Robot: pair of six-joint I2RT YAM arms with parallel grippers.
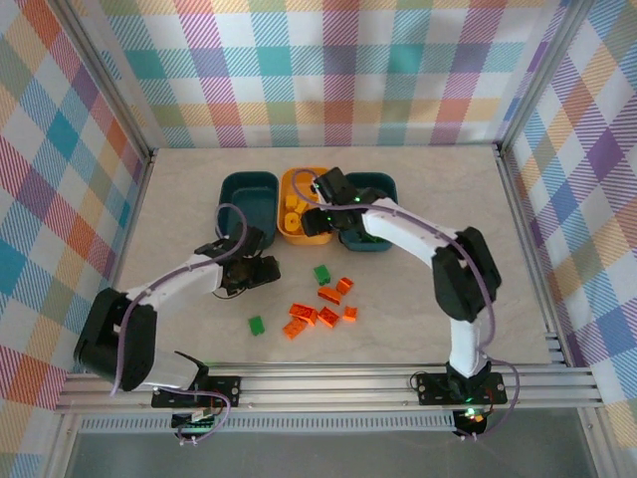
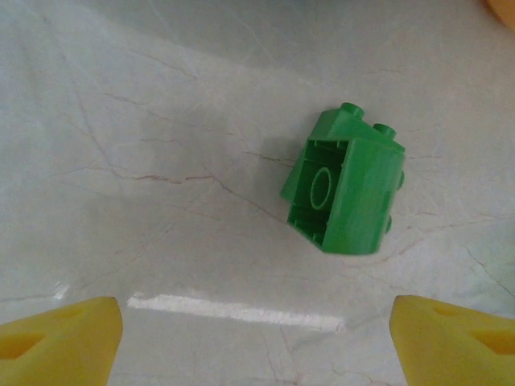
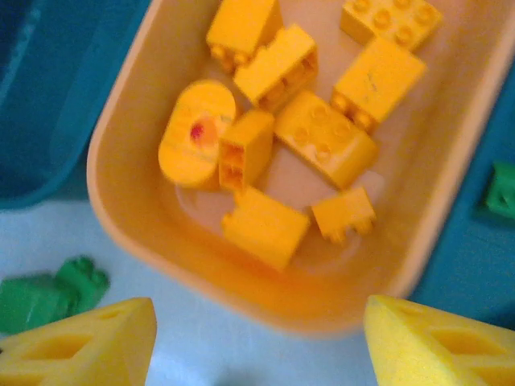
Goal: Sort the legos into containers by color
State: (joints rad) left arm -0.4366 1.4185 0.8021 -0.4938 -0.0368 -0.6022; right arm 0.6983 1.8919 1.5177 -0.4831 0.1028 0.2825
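Yellow plastic bricks are sitting in our yellow-orange plastic tub at the far edge of the desk. Orange-red bricks and green bricks are waiting loose. Our left end effector and right end effector are gaping empty.

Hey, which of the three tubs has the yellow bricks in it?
The yellow-orange tub in the middle of the row: the yellow bricks lie inside it. The left teal tub and right teal tub show none.
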